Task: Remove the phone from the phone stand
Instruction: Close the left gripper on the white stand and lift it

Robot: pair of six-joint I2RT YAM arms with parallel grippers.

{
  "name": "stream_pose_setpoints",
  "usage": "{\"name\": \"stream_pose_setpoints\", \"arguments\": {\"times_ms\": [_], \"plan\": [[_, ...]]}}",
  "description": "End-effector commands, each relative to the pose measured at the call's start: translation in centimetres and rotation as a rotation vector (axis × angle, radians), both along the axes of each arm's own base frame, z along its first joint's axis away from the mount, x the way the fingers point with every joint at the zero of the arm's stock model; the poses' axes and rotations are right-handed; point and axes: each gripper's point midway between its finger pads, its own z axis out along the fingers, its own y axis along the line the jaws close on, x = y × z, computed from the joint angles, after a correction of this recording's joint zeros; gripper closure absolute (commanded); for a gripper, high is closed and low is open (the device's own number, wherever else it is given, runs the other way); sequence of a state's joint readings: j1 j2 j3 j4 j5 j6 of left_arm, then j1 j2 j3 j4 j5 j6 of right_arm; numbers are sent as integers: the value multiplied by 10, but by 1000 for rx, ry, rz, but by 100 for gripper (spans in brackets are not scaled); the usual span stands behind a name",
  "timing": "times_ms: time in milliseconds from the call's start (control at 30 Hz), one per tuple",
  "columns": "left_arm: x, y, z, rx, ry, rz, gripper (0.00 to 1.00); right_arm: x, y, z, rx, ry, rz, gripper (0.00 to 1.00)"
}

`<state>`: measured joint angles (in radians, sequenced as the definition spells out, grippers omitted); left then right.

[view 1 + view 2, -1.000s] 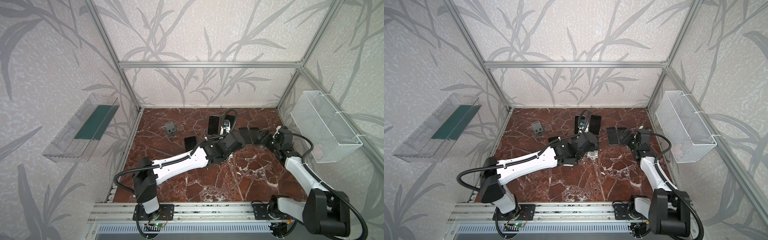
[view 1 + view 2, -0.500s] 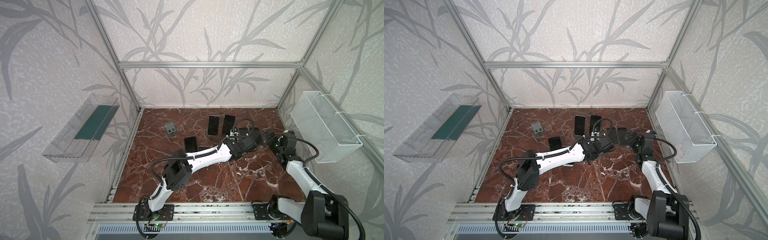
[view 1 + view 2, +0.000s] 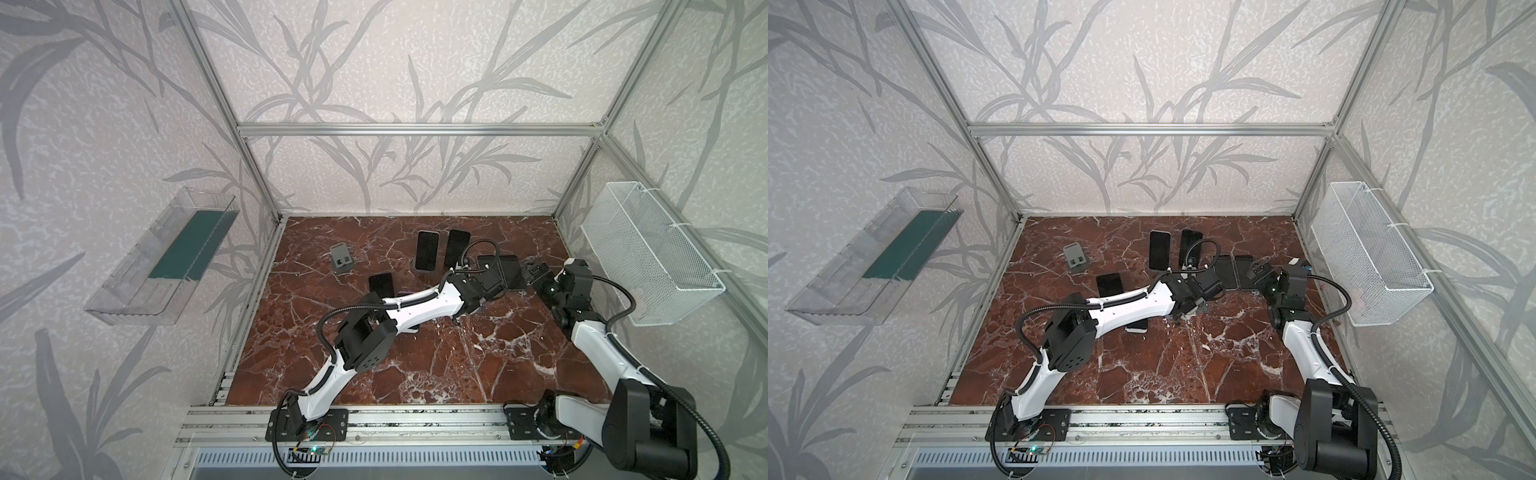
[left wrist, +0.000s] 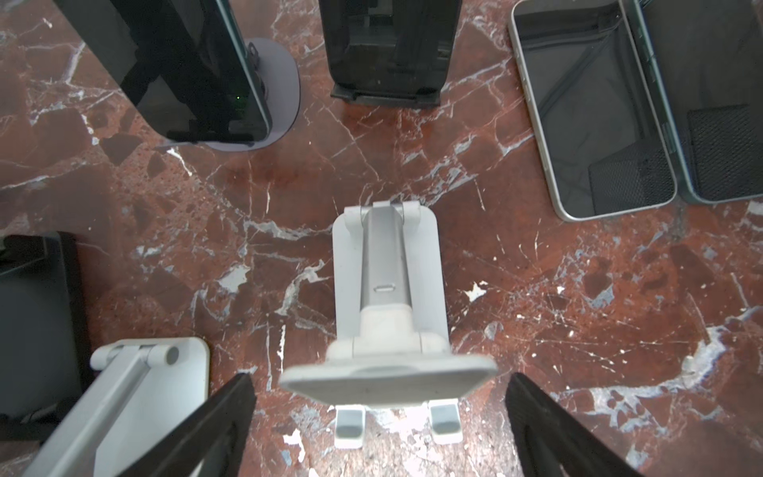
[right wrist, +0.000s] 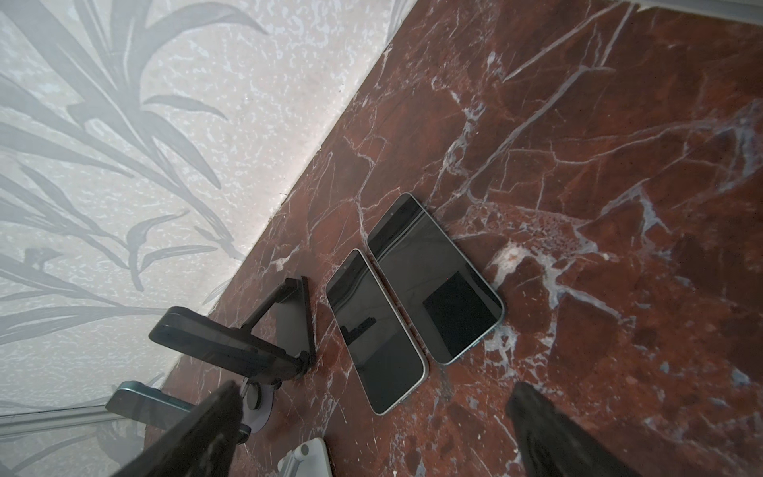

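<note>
**Phone (image 4: 173,70) not yet lifted**

It leans on the round-based stand (image 4: 280,78), beyond the bare white stand (image 4: 388,264) that your left gripper (image 4: 380,384) straddles, jaws wide. Right of that white stand lie two flat phones (image 5: 380,330); your right gripper (image 5: 377,388) hangs spread, holding nothing.

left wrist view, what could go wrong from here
1. The open left fingers flank an empty white stand; closing here would likely grab the stand, not a phone.
2. The phone on the round-base stand leans close by; a careless swing could knock it over.
</note>
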<state>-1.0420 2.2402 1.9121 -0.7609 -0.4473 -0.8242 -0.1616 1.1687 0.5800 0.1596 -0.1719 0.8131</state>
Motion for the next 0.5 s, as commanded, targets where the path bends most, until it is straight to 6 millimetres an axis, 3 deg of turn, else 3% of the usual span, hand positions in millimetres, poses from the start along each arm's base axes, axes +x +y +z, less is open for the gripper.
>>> {"name": "stream_pose_setpoints", "arguments": {"times_ms": [0, 200, 367, 467], "plan": [[4, -2, -18, 11, 16, -39, 8, 3, 2, 1, 8, -29, 13, 0], [10, -8, -30, 16, 12, -81, 18, 4, 3, -7, 17, -18, 23, 1], [18, 1, -32, 60, -36, -49, 28, 6, 6, -8, 27, -24, 37, 2], [19, 1, -37, 80, -36, -64, 29, 7, 7, -6, 27, -32, 41, 2]]}}
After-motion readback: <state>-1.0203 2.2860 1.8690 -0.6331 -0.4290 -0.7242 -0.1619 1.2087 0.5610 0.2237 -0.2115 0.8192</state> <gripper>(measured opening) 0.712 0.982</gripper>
